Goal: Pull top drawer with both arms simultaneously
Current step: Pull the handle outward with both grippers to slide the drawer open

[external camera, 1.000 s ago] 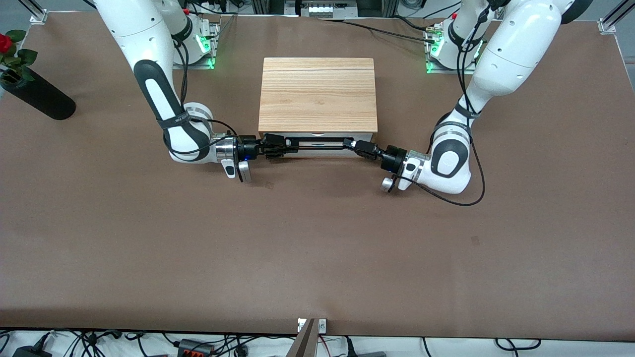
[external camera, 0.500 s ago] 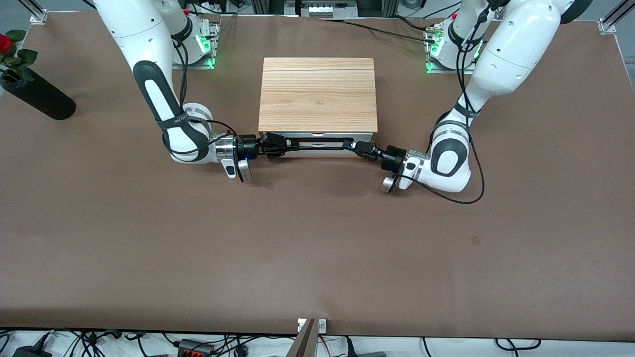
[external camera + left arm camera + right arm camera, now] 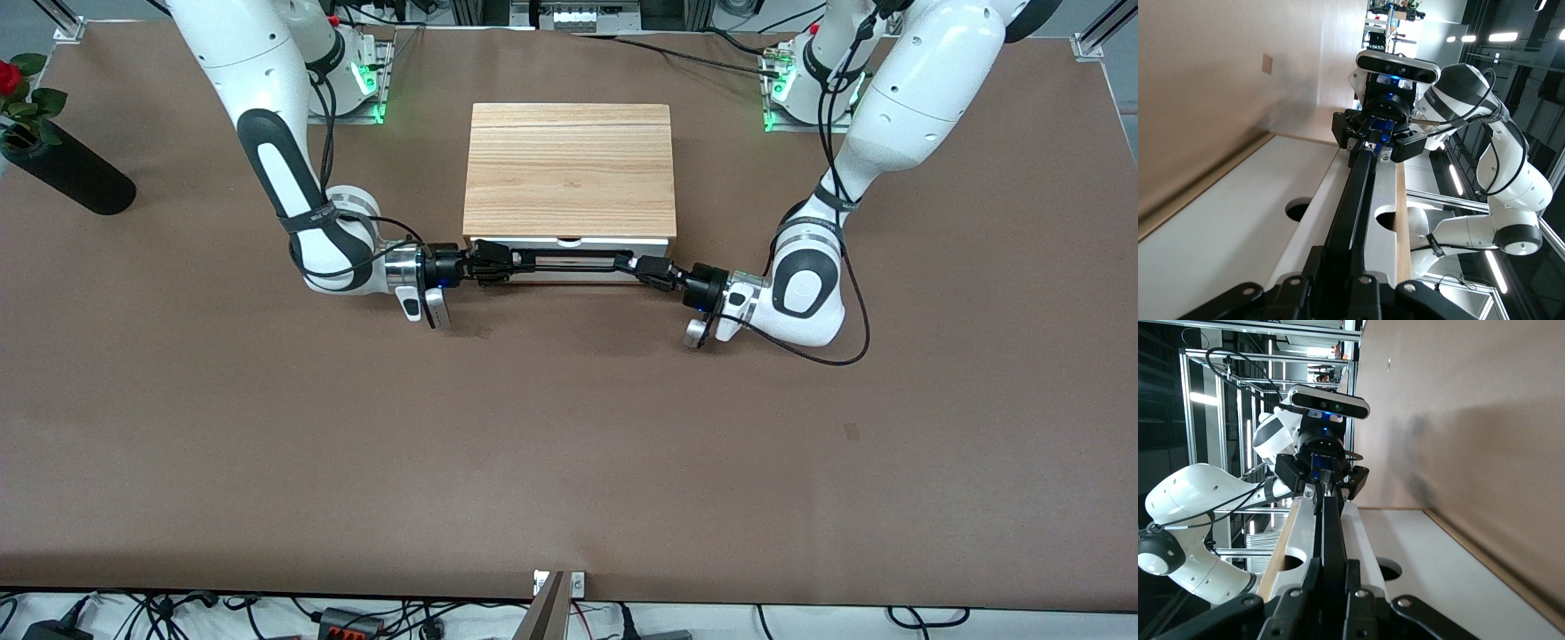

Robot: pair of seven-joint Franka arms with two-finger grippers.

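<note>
Both grippers pinch the drawer's black handle (image 3: 573,259): the right gripper (image 3: 498,262) at the right arm's end, the left gripper (image 3: 642,264) at the other. The top drawer (image 3: 569,242) sits slightly out of the wooden cabinet (image 3: 569,169).

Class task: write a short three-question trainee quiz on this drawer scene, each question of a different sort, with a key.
1. True or false: both grippers grip the black handle of the top drawer.
2. Which gripper is at the handle's end toward the vase? A: left gripper. B: right gripper.
3. Fill in: the cabinet top is made of ____.

Key: 1 true; 2 B; 3 wood.
</note>
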